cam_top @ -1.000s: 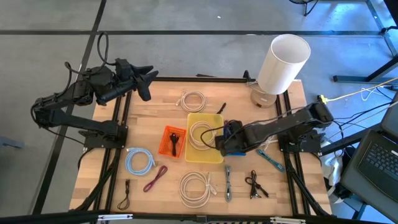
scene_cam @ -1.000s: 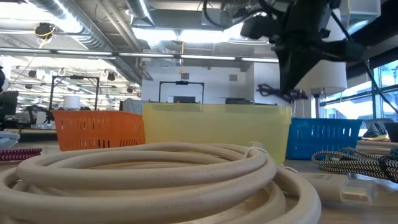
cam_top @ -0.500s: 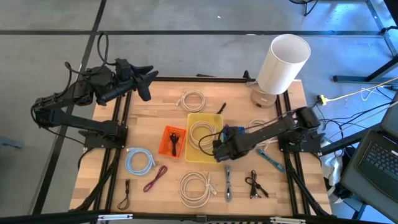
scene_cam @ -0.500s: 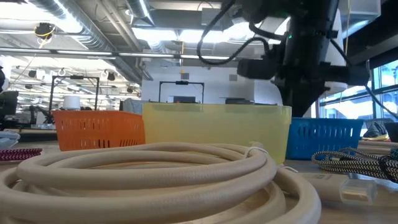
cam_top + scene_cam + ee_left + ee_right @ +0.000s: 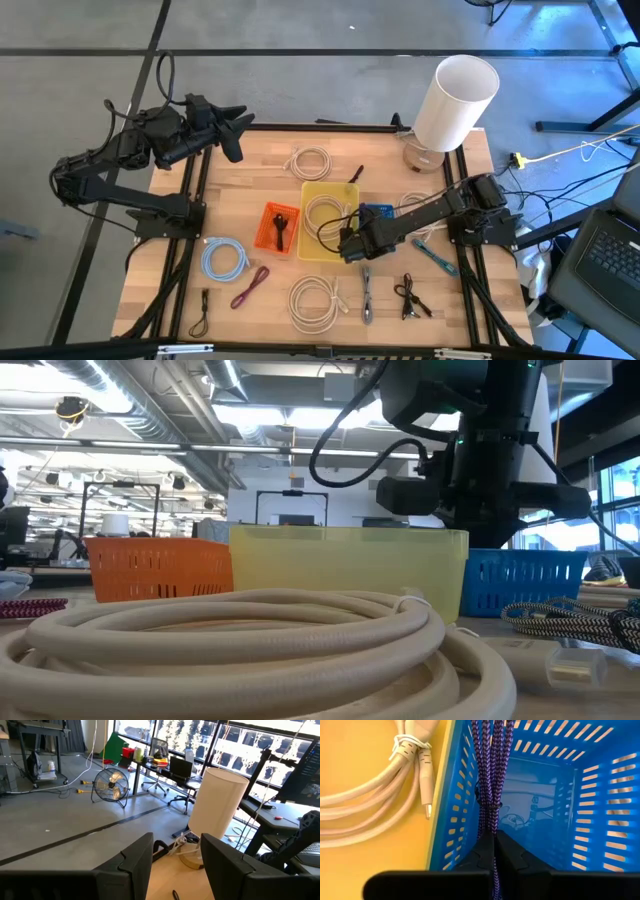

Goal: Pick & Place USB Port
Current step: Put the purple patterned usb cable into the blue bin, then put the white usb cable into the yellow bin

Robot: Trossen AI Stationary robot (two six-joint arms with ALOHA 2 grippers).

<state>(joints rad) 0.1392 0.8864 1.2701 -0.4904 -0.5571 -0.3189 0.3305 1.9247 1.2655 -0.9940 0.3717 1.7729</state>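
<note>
Thin purple braided cable (image 5: 491,780), folded into a few strands and tied in the middle. Hanging inside the blue plastic basket (image 5: 545,795) with slotted walls, just at 3 o'clock of the yellow plastic bin (image 5: 318,247) holding a coil of cream cable (image 5: 380,815). Right gripper (image 5: 495,847) pressed together, pinching the purple cable from above, near the table's middle, arm reaching low across from 3 o'clock. Left gripper (image 5: 172,865) raised at the 10 o'clock corner, fingers spread with nothing between, pointing toward the tall white round lamp shade (image 5: 217,802).
</note>
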